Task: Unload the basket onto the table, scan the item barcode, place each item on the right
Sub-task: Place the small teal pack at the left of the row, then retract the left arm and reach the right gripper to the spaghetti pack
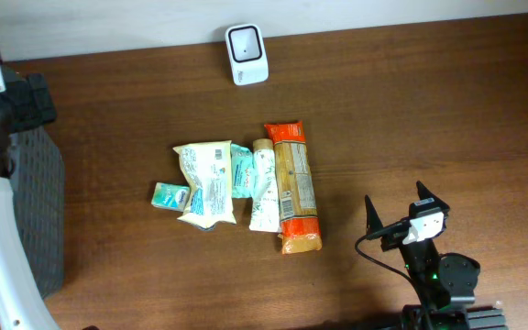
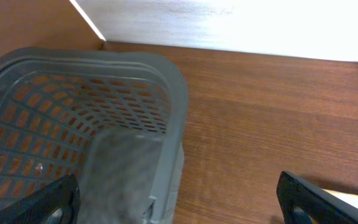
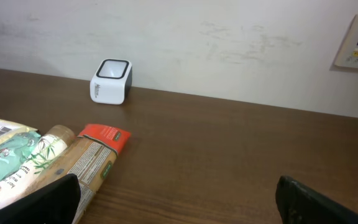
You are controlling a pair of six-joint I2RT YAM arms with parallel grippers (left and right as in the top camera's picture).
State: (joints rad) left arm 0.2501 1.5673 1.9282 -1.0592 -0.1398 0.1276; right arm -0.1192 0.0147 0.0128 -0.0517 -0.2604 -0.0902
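**A:** The left gripper (image 2: pixel 178 190), nearest the lens, was seen with jaws spread wide. Was anything pinched?

**B:** Nothing. It was held above the rim of the grey basket (image 2: pixel 166 81), judged to be where scanned goods are dropped.

**A:** And the right gripper (image 1: pixel 395 200)?

**B:** Also spread and empty, near the orange packet (image 1: pixel 293 188). That packet was left lying mid-table among other goods, well apart from the scanner (image 1: pixel 247 55), whose window was turned upward for barcodes.

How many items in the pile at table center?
5, left to right: small teal box, white-green pouch, teal packet, white tube, orange pasta pack. More could be hidden underneath.
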